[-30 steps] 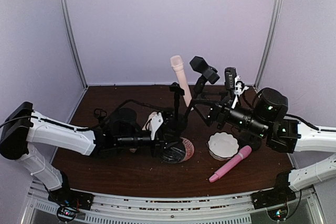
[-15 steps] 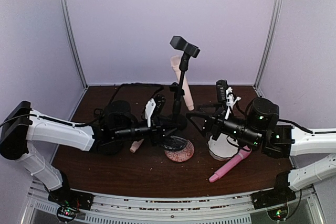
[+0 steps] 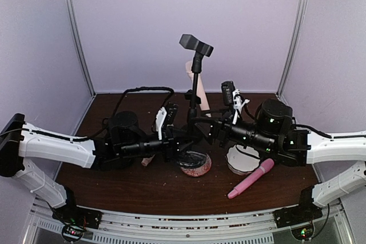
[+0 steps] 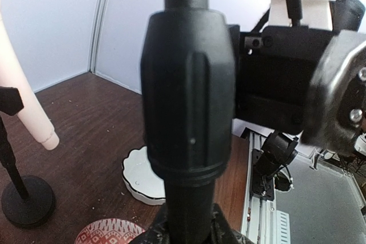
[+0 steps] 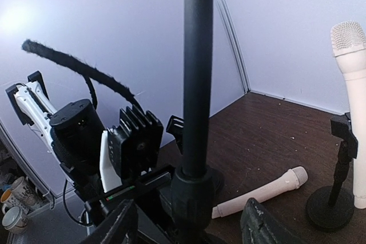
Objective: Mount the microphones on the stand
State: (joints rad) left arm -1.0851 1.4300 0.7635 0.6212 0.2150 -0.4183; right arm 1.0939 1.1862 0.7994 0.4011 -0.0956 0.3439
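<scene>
Left gripper (image 3: 182, 139) clamped on the stand (image 3: 196, 84), right gripper (image 5: 191, 221) open around it, so close off-centre and the stand could twist loose

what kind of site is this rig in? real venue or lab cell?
Looks like a lab test cell, not a venue: plain lavender walls, aluminium corner posts, a left arm and a right arm on a rail at a wooden table, props like a mic stand and pink microphone.
</scene>
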